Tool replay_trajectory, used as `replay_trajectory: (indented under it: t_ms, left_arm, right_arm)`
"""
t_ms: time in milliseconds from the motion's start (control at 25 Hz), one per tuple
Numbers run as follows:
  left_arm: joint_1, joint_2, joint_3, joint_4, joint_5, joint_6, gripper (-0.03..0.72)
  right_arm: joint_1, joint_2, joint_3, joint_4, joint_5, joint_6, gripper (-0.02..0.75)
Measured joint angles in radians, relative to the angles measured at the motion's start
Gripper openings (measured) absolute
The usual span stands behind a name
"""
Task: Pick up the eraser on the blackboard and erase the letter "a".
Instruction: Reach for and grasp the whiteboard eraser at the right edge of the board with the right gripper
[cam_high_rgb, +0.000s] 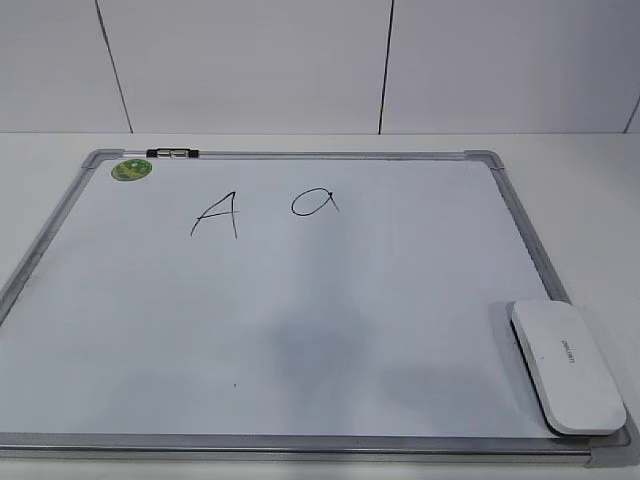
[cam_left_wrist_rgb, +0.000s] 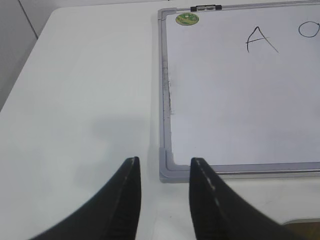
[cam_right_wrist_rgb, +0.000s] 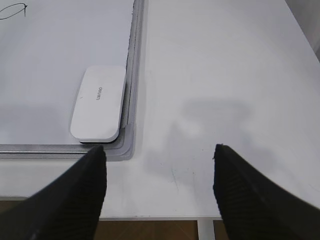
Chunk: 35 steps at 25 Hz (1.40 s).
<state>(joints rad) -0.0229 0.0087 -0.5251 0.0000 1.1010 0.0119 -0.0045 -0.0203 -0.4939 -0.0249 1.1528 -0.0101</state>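
- exterior view: eraser (cam_high_rgb: 567, 367) lies flat at the near right corner of the blackboard (cam_high_rgb: 300, 300), against the frame, untouched. letter "a" (cam_high_rgb: 315, 203) sits up near the far edge, right of a capital "A" (cam_high_rgb: 216, 215).
- right wrist view: right end effector (cam_right_wrist_rgb: 160, 167) open wide, empty, above bare worktop (cam_right_wrist_rgb: 225, 75) beside the board; eraser ahead to its left.
- left wrist view: left end effector (cam_left_wrist_rgb: 165, 165) partly open, empty, over the board's near left corner.
- risks, as judged: frame rail crowds one long side of the eraser, so a finger may land on the rail and skid the block.
- a wide wipe could smear the capital too.
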Motion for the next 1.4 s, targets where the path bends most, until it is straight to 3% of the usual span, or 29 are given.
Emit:
replay_trajectory:
  t_ms: [1400]
  left_arm:
    - [0.000, 0.000, 0.000, 0.000, 0.000, 0.000, 0.236]
  right_arm:
    - [0.000, 0.000, 0.000, 0.000, 0.000, 0.000, 0.529]
